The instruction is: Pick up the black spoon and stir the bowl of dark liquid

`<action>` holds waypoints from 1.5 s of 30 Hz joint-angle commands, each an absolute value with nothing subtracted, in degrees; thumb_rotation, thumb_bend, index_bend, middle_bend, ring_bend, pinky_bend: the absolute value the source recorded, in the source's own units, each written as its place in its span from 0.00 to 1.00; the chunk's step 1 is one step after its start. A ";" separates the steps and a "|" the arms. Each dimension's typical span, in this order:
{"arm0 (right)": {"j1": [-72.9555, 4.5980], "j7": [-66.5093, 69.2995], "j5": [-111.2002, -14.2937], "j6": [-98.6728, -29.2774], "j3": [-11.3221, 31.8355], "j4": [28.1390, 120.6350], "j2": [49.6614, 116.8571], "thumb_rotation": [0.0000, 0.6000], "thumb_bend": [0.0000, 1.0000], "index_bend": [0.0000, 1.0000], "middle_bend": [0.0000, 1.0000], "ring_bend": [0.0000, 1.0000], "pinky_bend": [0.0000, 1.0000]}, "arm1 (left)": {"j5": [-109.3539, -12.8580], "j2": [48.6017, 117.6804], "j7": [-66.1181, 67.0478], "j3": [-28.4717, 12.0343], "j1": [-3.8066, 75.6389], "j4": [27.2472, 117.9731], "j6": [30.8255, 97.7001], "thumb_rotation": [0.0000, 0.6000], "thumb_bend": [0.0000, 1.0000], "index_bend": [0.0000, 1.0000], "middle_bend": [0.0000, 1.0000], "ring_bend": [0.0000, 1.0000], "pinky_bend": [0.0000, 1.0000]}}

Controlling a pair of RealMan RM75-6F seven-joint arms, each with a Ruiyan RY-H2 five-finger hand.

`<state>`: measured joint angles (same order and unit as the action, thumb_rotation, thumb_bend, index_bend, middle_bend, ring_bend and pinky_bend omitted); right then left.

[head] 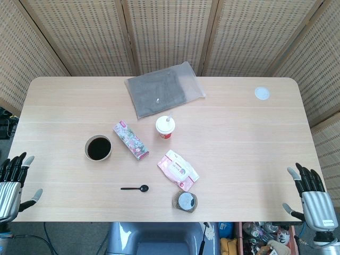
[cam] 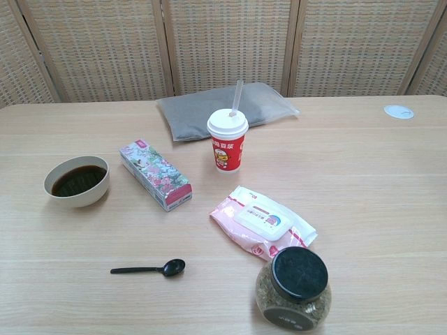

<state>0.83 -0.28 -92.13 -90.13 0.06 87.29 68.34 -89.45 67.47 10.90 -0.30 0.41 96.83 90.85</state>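
Observation:
A black spoon point(head: 135, 188) point(cam: 149, 269) lies flat near the table's front edge, handle pointing left. A beige bowl of dark liquid point(head: 99, 147) point(cam: 77, 180) stands behind it to the left. My left hand point(head: 13, 178) hangs off the table's left front corner, fingers spread and holding nothing. Off the right front corner my right hand point(head: 309, 192) is likewise spread and holds nothing. Both hands are far from the spoon and show only in the head view.
A floral carton point(head: 130, 140) point(cam: 154, 174) lies right of the bowl. A red lidded cup with straw point(head: 165, 127) point(cam: 228, 142), a pink wipes pack point(head: 178, 170) point(cam: 263, 222), a black-lidded jar point(head: 185, 201) point(cam: 293, 287), a grey bag point(head: 164, 94) and a white disc point(head: 262, 93) are also on the table.

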 commanded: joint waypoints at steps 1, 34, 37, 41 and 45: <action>0.85 -0.23 -92.18 -90.14 0.02 87.23 68.35 1.00 0.09 0.04 0.07 0.00 0.00 | -89.51 67.50 10.94 -0.28 0.39 96.81 90.86 1.00 0.28 0.00 0.00 0.00 0.00; 1.03 0.56 -92.42 -90.54 -0.12 86.66 68.42 1.00 0.09 0.04 0.07 0.00 0.00 | -94.14 67.05 13.44 -0.25 3.40 97.95 88.22 1.00 0.28 0.12 0.07 0.00 0.01; 1.10 0.59 -92.45 -90.62 -0.17 86.62 68.40 1.00 0.09 0.04 0.07 0.00 0.00 | -95.26 66.90 14.46 -0.02 4.34 98.25 87.10 1.00 0.27 0.16 0.12 0.04 0.09; 1.19 0.59 -92.27 -90.64 -0.15 86.62 68.35 1.00 0.09 0.04 0.07 0.00 0.00 | -96.30 66.50 16.50 0.07 6.36 99.31 84.15 1.00 0.28 0.19 0.19 0.11 0.22; 1.22 0.58 -92.20 -90.48 -0.24 86.64 68.42 1.00 0.09 0.04 0.07 0.00 0.00 | -96.58 66.66 18.03 -0.24 8.49 100.46 81.14 1.00 0.28 0.21 0.26 0.18 0.31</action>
<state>1.22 0.58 -92.20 -90.48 -0.24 86.65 68.42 -96.34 66.61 17.29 -0.08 7.58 99.88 82.17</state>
